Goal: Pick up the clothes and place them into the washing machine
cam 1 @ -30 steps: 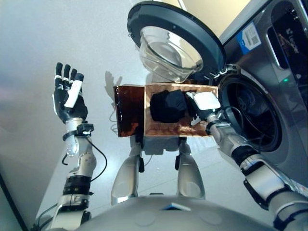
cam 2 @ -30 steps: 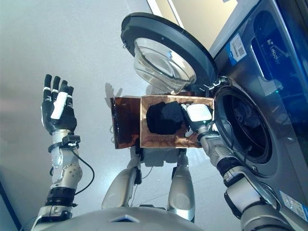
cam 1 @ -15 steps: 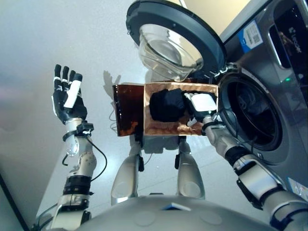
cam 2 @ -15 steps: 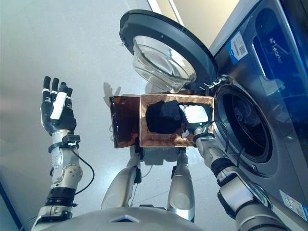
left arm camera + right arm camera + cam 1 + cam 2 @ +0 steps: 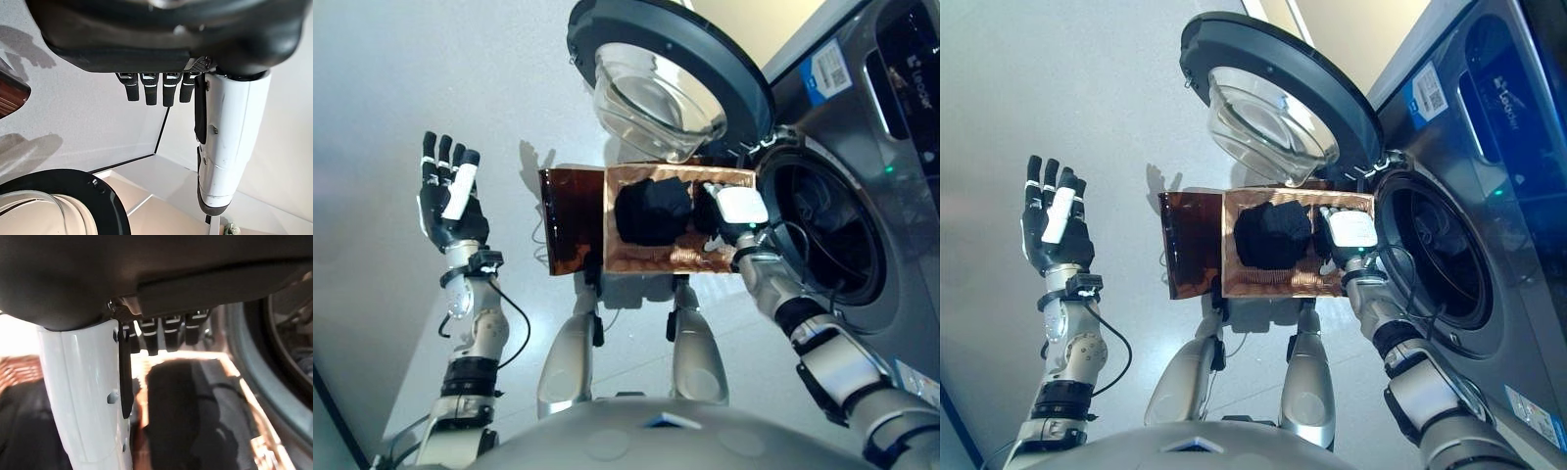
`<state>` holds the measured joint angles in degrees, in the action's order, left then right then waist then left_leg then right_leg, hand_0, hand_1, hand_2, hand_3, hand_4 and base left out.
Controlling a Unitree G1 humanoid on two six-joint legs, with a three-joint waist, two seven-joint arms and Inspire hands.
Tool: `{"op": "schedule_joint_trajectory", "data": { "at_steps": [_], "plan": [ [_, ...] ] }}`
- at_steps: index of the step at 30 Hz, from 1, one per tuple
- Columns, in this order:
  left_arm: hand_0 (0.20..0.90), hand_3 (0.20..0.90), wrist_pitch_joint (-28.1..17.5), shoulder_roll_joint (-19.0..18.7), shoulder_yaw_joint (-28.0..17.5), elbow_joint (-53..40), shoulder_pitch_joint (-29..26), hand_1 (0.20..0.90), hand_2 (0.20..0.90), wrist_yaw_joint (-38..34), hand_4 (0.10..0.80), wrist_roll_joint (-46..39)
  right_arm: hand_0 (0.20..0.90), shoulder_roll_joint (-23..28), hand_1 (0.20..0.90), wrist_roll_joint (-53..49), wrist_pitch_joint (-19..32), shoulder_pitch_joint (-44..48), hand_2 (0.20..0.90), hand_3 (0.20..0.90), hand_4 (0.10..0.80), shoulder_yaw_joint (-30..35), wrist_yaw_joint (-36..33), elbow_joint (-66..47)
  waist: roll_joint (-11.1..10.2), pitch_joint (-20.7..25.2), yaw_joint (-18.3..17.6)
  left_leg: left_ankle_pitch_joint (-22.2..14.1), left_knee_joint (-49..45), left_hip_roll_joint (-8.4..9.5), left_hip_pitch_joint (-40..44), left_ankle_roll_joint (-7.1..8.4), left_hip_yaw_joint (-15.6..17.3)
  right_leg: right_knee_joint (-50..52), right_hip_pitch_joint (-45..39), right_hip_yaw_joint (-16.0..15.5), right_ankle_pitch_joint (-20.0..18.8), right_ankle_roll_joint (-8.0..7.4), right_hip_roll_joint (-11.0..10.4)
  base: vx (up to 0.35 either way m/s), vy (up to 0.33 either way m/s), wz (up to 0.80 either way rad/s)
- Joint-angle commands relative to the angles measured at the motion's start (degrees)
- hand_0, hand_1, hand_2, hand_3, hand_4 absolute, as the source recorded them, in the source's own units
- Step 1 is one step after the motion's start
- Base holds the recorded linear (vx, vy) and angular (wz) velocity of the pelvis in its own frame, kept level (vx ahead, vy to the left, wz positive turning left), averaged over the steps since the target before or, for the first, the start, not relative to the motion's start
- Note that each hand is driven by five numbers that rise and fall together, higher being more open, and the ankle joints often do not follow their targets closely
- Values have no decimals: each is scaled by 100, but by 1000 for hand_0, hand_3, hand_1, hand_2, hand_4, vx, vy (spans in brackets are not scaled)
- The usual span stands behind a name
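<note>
The clothes (image 5: pixel 651 211) lie in the basket (image 5: pixel 636 257); the right hand (image 5: pixel 736 211) reaches in with fingers straight. It may hook the rim.

This looks like a laundry room or a test space set up as one. A grey front-loading washing machine (image 5: pixel 862 147) stands at the right, its round door (image 5: pixel 666 73) swung wide open with the glass bowl facing out and the dark drum (image 5: pixel 1430 259) exposed. Just beside the opening sits a brown woven basket (image 5: pixel 1273 284) holding dark clothes (image 5: pixel 1273 235). The floor (image 5: pixel 431 78) is plain, smooth and pale grey, and a cream wall (image 5: pixel 1351 29) shows behind the machine.
</note>
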<state>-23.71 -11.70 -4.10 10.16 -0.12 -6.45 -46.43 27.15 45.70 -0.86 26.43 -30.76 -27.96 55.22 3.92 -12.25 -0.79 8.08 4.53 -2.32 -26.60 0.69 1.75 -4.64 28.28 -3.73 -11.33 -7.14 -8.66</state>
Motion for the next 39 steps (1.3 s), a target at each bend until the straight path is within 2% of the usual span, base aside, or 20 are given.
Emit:
{"op": "schedule_joint_trajectory", "data": {
  "at_steps": [1,15,25,39],
  "plan": [
    [900,900,-559,-392,-432,-440,-6,900,900,108,800,280,900,262,900,68,-70,232,900,900,800,57,-446,-84,-153,236,53,-381,47,-117,210,486,63,189,384,-54,63,-112,-204,0,0,0],
    [900,900,-555,-543,-481,-866,50,900,900,249,800,209,900,627,900,142,-283,672,900,900,800,91,-465,150,-97,94,128,-303,47,-60,-113,497,-3,175,644,-62,-2,-130,-237,0,0,0],
    [900,900,-618,-628,-519,-1379,120,900,900,300,800,155,900,660,900,36,-294,937,900,900,800,89,-506,188,-80,-29,189,-226,47,-25,-448,520,-68,164,924,-86,-81,-143,-267,-6,-2,2],
    [900,900,-619,-654,-619,-1586,131,900,900,228,800,158,900,596,900,-455,-220,1383,900,900,800,105,-376,602,-76,-86,246,-161,47,-14,-841,557,-142,197,1293,-132,-157,-139,-288,-15,-5,4]
  ]
}}
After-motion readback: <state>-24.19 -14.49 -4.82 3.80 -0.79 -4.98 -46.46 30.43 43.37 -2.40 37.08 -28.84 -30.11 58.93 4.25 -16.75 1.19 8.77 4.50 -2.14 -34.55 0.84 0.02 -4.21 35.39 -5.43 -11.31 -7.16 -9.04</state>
